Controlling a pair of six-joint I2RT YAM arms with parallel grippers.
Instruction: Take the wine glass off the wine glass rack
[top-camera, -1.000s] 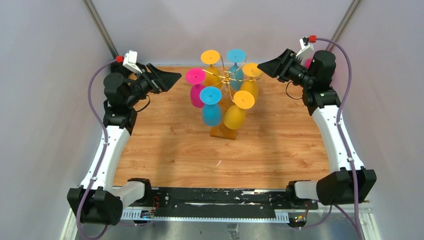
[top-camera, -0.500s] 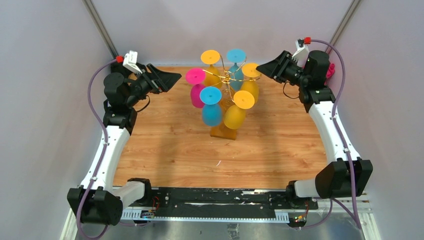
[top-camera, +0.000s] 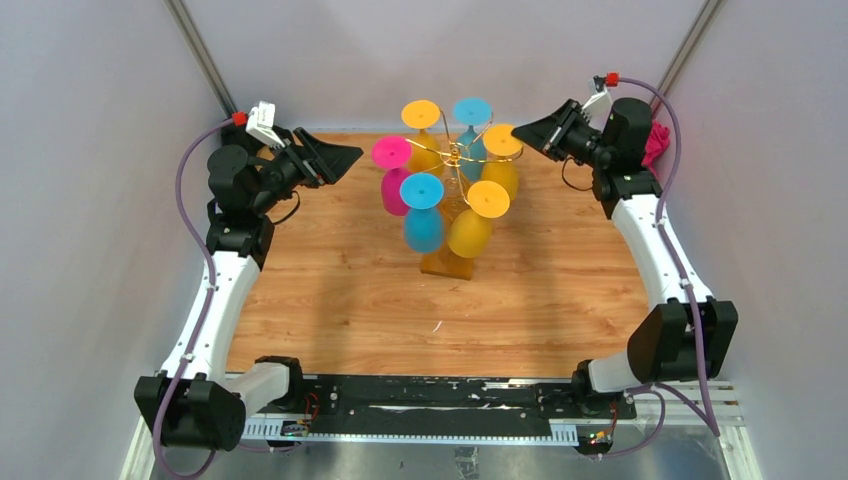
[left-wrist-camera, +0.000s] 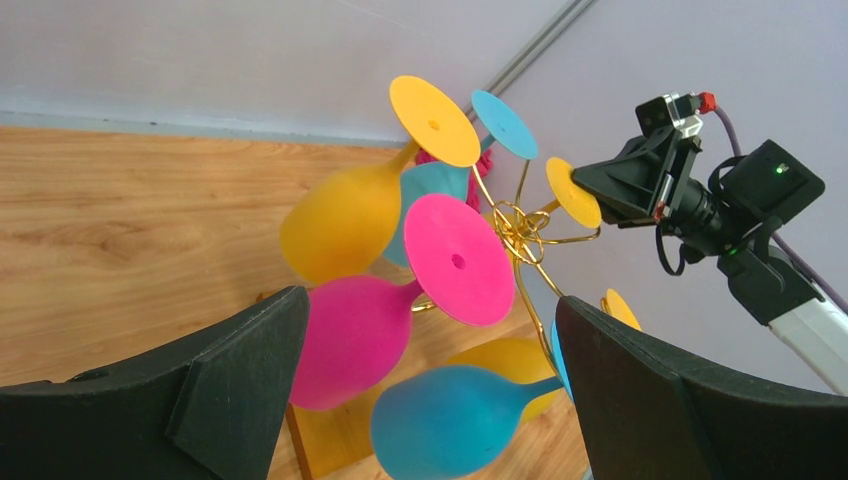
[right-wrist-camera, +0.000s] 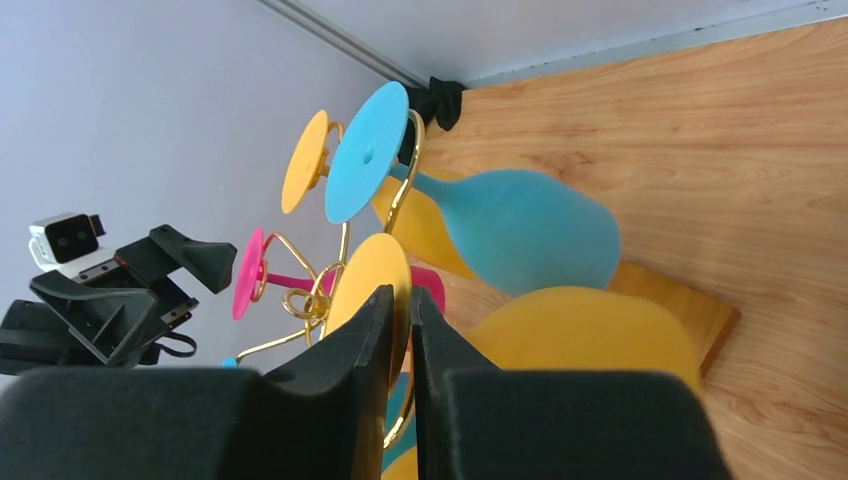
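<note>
Wood-grain worktop (top-camera: 340, 300), pale lavender walls (top-camera: 100, 200) on three sides. Toward the far side, between both arms, stands the wine glass rack (top-camera: 455, 152): gold wire arms above an orange-brown base. Six glasses hang on it with their bowls down and feet up: three yellow, two blue, one pink. Noted the right end effector (top-camera: 518, 129) raised level with the rack top, its tip against the foot of the yellow wine glass (top-camera: 503, 140) on the arm nearest it. In the wrist view its fingers (right-wrist-camera: 360, 340) are drawn to a thin slit with the rim of that yellow foot sitting in it, so it is pinched on the foot. That glass hangs on the rack, bowl just below this end effector. A blue glass (right-wrist-camera: 530, 235) hangs just beyond the same fingertips. Across the rack, the left end effector (top-camera: 350, 158) is spread wide and holds nothing. It sits well apart from the rack and points at it. The pink glass (left-wrist-camera: 360, 335) is nearest ahead of it, framed between its fingers.
</note>
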